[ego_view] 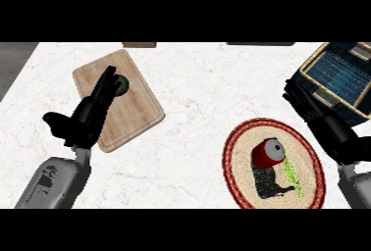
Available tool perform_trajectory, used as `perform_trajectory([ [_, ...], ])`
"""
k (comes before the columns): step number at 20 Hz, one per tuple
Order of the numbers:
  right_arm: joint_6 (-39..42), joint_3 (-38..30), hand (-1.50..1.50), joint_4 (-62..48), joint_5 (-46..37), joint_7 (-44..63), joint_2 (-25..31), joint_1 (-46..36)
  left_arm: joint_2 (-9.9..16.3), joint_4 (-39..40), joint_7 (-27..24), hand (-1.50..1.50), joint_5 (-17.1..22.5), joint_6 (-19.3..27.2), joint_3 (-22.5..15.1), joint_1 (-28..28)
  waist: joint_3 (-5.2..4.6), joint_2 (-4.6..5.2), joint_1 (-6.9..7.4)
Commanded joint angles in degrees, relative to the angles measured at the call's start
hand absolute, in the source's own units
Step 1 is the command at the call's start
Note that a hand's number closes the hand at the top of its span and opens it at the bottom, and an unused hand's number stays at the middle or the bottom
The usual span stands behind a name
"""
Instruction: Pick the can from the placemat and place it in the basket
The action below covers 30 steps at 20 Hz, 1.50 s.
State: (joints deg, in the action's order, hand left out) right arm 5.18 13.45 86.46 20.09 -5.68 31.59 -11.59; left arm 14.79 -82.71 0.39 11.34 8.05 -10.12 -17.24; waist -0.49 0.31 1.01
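A red can (267, 153) with a silver top stands upright on a round woven placemat (239, 147) at the lower right, which carries a black animal figure and a green stripe. The dark blue basket (340, 78) with tan rims stands at the upper right edge. My right hand (313, 112) is open, fingers straight, between the placemat and the basket, apart from the can. My left hand (91, 110) is open over a wooden board, fingers pointing up the counter.
A wooden cutting board (141, 105) lies at the left with a small dark round object (121, 84) on it, partly hidden by my left fingers. White marble counter (196, 98) spreads between board and placemat. The counter's left edge (16, 73) runs diagonally.
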Motion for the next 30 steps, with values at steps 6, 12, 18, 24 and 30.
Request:
perform_trajectory([
  [6, 18.1, -8.2, 1.5, -15.2, 7.2, -6.0, 3.2, -10.3, 10.8, -4.7, -2.1, 0.0, -3.1, -9.2, 1.6, 2.9, 0.62, -0.04, 1.26],
  [12, 3.9, 11.1, -1.5, 3.2, -16.3, -20.2, -12.2, 1.9, 6.4, -4.1, -1.8, 0.0, -4.2, -7.4, -0.9, 5.6, 0.49, -0.59, -1.2],
  [18, -9.9, 7.9, -1.5, 9.8, -29.3, -6.4, -6.7, 1.9, 7.5, -8.1, 0.1, 0.0, -3.2, -7.1, 0.9, 6.9, 0.37, -1.02, -1.55],
  [24, -9.0, 2.3, -1.5, 20.4, -39.1, 11.9, 5.4, -3.3, 8.3, -7.6, -0.5, 0.0, -3.3, -7.4, 1.9, 8.5, 0.17, -1.29, -2.22],
  [30, 13.2, 4.5, -1.5, 25.8, -34.7, 26.2, 18.1, -7.1, 7.3, -7.3, 0.0, 0.0, -4.4, -7.5, 0.5, 7.1, 0.22, -0.89, -2.09],
])
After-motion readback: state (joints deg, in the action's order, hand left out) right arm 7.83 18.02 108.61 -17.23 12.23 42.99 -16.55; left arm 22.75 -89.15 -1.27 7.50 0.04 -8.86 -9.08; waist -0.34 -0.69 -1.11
